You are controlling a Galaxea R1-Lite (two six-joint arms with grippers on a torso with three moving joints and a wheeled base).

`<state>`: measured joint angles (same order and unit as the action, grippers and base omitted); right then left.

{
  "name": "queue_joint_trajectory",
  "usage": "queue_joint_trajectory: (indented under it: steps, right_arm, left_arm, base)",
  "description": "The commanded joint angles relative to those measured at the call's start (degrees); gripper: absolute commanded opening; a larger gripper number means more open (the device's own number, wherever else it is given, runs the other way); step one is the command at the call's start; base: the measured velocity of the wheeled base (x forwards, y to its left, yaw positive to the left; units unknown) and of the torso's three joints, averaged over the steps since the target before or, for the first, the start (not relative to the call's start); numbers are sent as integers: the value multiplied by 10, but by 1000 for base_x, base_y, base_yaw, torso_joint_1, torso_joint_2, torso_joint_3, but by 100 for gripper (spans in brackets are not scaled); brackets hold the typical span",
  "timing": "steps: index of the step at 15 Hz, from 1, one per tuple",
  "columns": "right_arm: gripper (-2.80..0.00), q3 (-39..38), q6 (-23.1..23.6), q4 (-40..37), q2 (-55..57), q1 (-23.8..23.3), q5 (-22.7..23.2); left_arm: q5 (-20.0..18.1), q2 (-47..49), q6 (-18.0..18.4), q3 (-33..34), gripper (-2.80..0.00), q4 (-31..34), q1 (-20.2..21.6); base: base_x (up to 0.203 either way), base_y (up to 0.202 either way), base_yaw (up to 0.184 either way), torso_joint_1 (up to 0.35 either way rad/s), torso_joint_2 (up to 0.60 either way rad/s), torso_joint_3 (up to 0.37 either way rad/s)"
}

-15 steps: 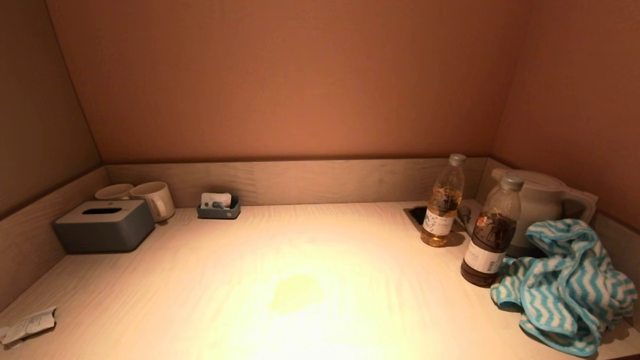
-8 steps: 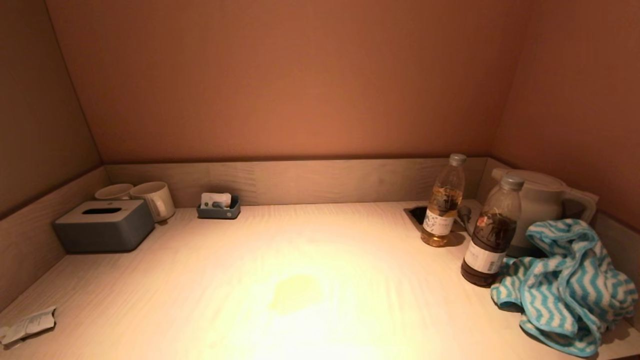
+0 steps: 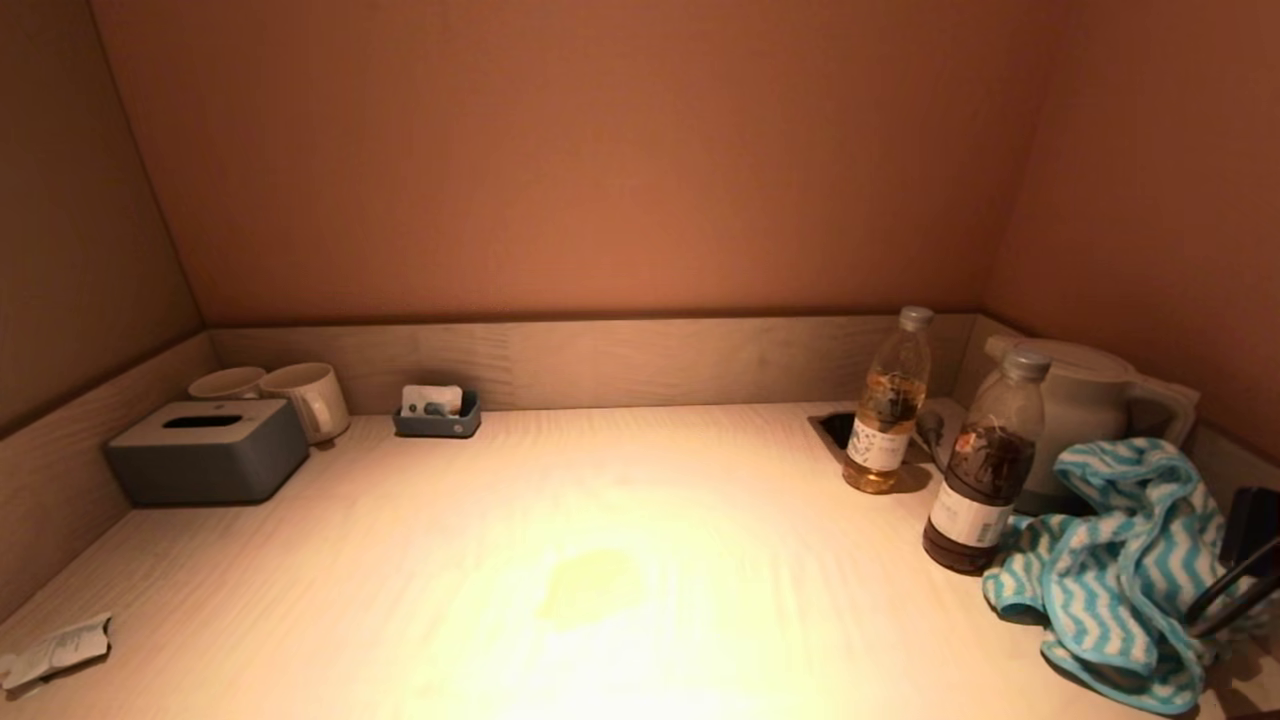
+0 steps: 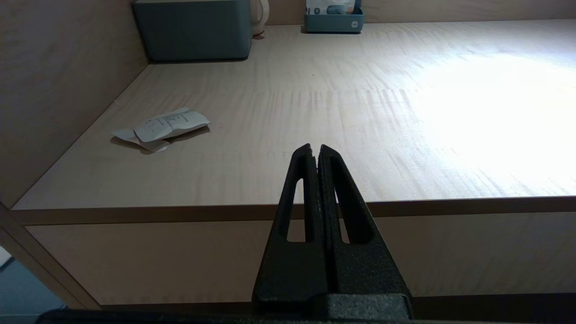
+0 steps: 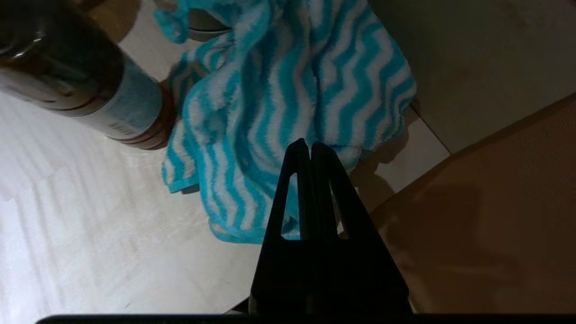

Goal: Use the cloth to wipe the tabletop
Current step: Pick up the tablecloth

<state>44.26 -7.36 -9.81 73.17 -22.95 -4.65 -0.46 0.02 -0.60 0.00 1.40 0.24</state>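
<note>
Two grippers logged. Right gripper: fingers pressed together, nothing between them, poised above the near edge of the cloth; seen in head view as a dark shape at the far right margin, in front of the cloth's right side. Contact with cloth not determinable. Left gripper: fingers likewise closed and empty, held low in front of the tabletop's front edge, clear of the surface; not seen in head view.

Cloth: blue-and-white zigzag, crumpled in a heap at right front corner of tabletop, against the right side wall. Dark bottle upright just left of it, cloth edge touching or nearly touching its base. Pale kettle behind the cloth, partly hidden by it. Amber bottle upright, further back and left, beside a recessed socket.

Faint yellowish stain at centre front of tabletop.

Left side: grey tissue box, two white mugs behind it, small grey tray with sachets at back wall, crumpled paper slip at left front corner.
</note>
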Motion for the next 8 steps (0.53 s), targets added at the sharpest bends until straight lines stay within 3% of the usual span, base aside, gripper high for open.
queue_joint_trajectory:
  steps: [1,3,4,8]
  right_arm:
    - [-280,2,7,-1,37,-22,61]
    - [-280,2,11,-1,32,-22,66]
    - [0,2,16,-1,36,-22,66]
    - [0,3,19,16,66,-22,68]
  left_arm:
    - [0,0,0,0,-280,0,0]
    - [0,0,0,0,-280,0,0]
    - [0,0,0,0,-280,0,0]
    - [0,0,-1,0,-280,0,0]
  base:
    - [0,0,0,0,0,0]
    - [0,0,0,0,0,0]
    - [0,0,0,0,0,0]
    - [0,0,0,0,0,0]
